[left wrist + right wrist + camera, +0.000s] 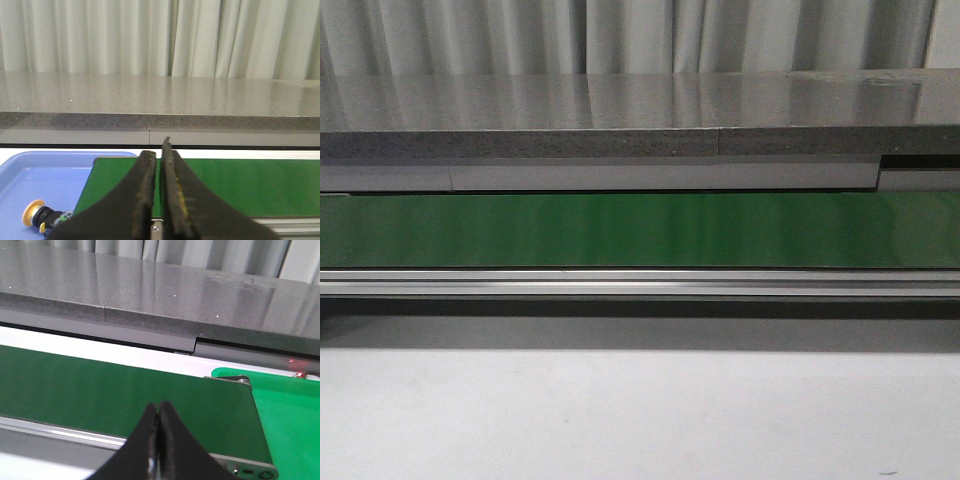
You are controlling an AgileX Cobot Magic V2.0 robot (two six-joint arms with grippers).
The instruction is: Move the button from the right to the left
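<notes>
On your left, the button already lies on its side in the blue tray, just beside the end of the green conveyor belt; its yellow-orange cap faces away from the belt and its black body points toward it. Judged from that, the transfer looks done or nearly done for this piece, and you are in a waiting or reset step rather than mid-carry.

The left gripper hangs above the near edge of the belt, beside the tray and apart from the button. Its jaws are drawn almost together, with only a thin slit between them and nothing held.

In the front view, the middle stretch of belt carries nothing, and neither arm shows there.

On your right, the right gripper hovers over the near rail of the belt, near the end where a green tray sits. Its jaws are pressed together and empty. The visible part of that tray holds a red-capped button, partly in view at its far right edge.

If another button is to be moved, your next move calls for spreading the right jaws, lowering over the piece and closing on its black body rather than the rounded cap. Which supply spot that would be, you cannot tell from here.
</notes>
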